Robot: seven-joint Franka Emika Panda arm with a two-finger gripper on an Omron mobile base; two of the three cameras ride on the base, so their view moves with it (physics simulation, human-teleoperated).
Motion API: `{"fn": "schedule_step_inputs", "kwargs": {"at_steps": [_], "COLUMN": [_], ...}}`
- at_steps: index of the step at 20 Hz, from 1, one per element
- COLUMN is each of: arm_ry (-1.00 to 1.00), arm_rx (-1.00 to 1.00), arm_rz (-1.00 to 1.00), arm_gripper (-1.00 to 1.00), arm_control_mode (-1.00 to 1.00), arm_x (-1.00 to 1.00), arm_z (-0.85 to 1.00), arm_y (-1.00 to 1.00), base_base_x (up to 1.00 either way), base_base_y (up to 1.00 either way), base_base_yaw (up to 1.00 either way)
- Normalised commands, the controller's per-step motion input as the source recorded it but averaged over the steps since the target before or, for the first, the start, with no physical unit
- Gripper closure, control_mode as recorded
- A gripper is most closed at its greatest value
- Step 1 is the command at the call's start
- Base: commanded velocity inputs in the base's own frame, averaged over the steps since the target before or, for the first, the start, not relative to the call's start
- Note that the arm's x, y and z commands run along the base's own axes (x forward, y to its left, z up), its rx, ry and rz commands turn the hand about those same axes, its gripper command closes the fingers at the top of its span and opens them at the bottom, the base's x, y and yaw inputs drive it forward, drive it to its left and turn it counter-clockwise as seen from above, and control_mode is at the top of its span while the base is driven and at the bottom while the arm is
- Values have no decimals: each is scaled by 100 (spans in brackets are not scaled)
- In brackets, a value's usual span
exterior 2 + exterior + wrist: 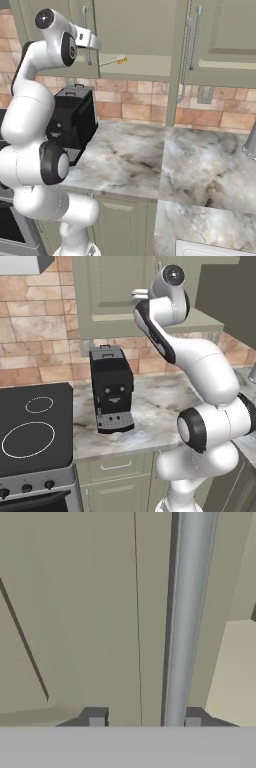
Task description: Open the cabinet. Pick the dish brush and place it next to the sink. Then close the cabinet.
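We have the fingers (144, 721) partly open astride the left door's handle (187, 622); the cabinet (135, 30) still stands shut, so closing and pulling come next.

Black coffee machine (111, 390) on marble counter (155, 406), black cooktop (35, 426) beside it

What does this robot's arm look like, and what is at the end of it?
The arm is glossy white, built of fat rounded segments with black bands and round black caps at the joints. No loose cables show. The gripper at its end is white, with two small dark grey square-tipped jaws.
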Motion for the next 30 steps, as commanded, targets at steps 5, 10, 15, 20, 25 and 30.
{"fn": "schedule_step_inputs", "kwargs": {"at_steps": [5, 10, 15, 20, 25, 30], "arm_ry": [0, 0, 0, 0, 0, 0], "arm_rx": [0, 4, 8, 2, 0, 0], "arm_rz": [-6, 0, 6, 9, 5, 1], "arm_gripper": [100, 100, 100, 100, 100, 100], "arm_control_mode": [-100, -100, -100, -100, -100, -100], "arm_x": [7, -4, -35, -47, -48, -45], "arm_z": [0, 0, 0, 1, 2, 4], "arm_y": [24, 20, 24, 30, 27, 30], "base_base_x": [0, 0, 0, 0, 0, 0], "base_base_y": [0, 0, 0, 0, 0, 0], "base_base_yaw": [0, 0, 0, 0, 0, 0]}}
